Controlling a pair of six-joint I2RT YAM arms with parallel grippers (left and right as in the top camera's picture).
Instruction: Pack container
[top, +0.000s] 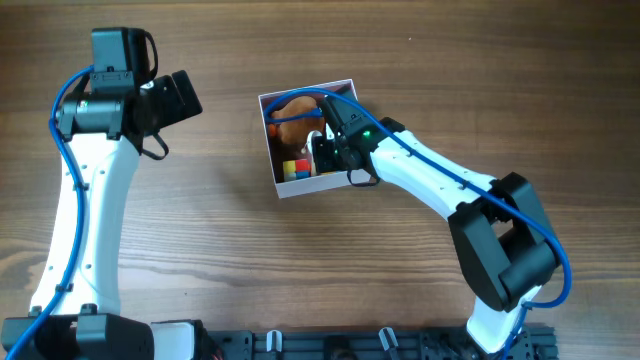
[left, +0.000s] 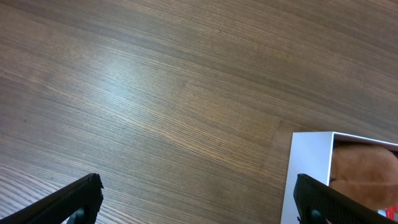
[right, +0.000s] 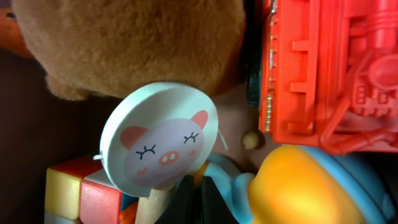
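Found the container (top: 310, 187) near the middle of the table (top: 200, 230), open-topped and already crowded: brown plush (top: 290, 110) along the far side, colour-block cube (top: 295, 168) in the near-left corner. Noted the right gripper (top: 322, 152) reaching down inside the walls, over the right half. From the right wrist view, logged its fingers (right: 189, 202) pressed together, no gap showing and nothing seen between them; taken as closed and empty, with only the tips visible. Just ahead of them, recorded a round pig-face disc (right: 161, 140) propped between cube and plush, a red plastic toy (right: 329, 68) to the right, and a yellow-and-blue piece (right: 305, 186) low right. Read as nudging or tucking pieces tighter, to seat everything below the rim; cannot confirm. Spotted the left gripper (top: 185, 97) well apart to the left, above bare wood, jaws spread wide and holding nothing; from its own camera, only a white corner of the container at the right edge. Probably kept there to stay out of the right arm's way. No loose toys seen outside the container from overhead; packing judged close to done.
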